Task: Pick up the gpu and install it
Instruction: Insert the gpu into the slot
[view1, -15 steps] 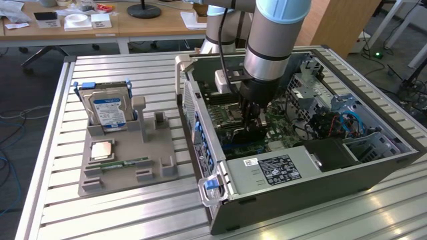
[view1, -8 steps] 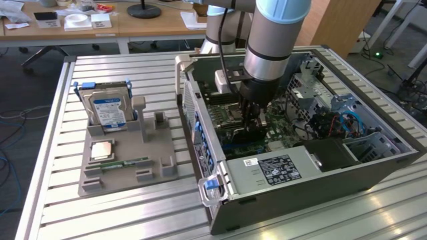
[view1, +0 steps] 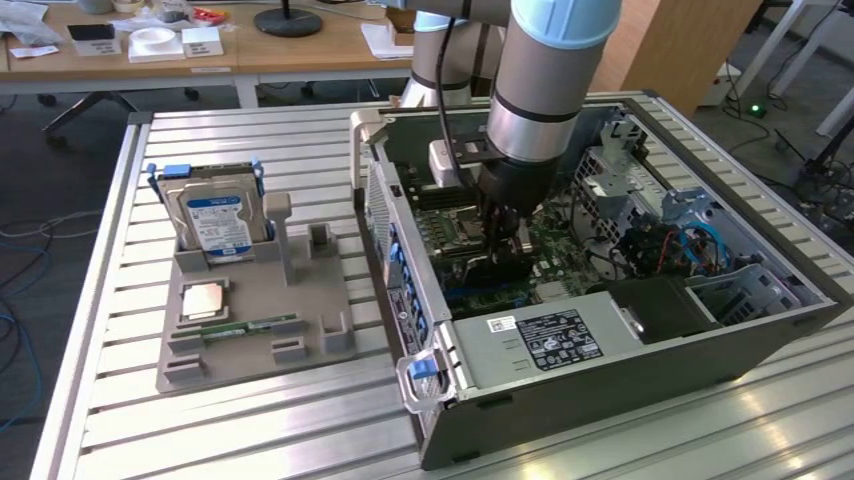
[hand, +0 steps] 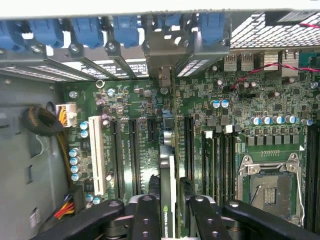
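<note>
- Silvery slatted metal makes up the bench (view1: 240, 420), which carries an open computer case (view1: 587, 350) lying on its side towards the exterior view's right and a grey parts holder (view1: 254, 340) towards its left.
- Inside the case sits a green motherboard (hand: 240, 100), with a grey power supply box bearing a white label (view1: 554, 340) at the near end and blue cables (view1: 687, 240) by the drive cage.
- Reaching down into the case is the grey and light-blue robot arm (view1: 547, 90), with the claw (view1: 505, 262) low over the board.
- From the wrist view, the claw (hand: 169, 210) is partly closed, its black fingers (hand: 145, 215) pressed on either side of the gpu (hand: 167, 200), which stands on edge over an expansion slot, its metal bracket end (hand: 164, 80) up by the row of blue slot clips (hand: 125, 27).
- That same close view reveals an empty processor socket (hand: 270, 187) and a long white slot (hand: 96, 155) on the board.
- On the holder, a silver hard drive with a blue-white label (view1: 218, 220) stands upright in a blue frame.
- Lower on the holder lie a square silver chip (view1: 203, 300) and a slim green memory stick (view1: 247, 327).
</note>
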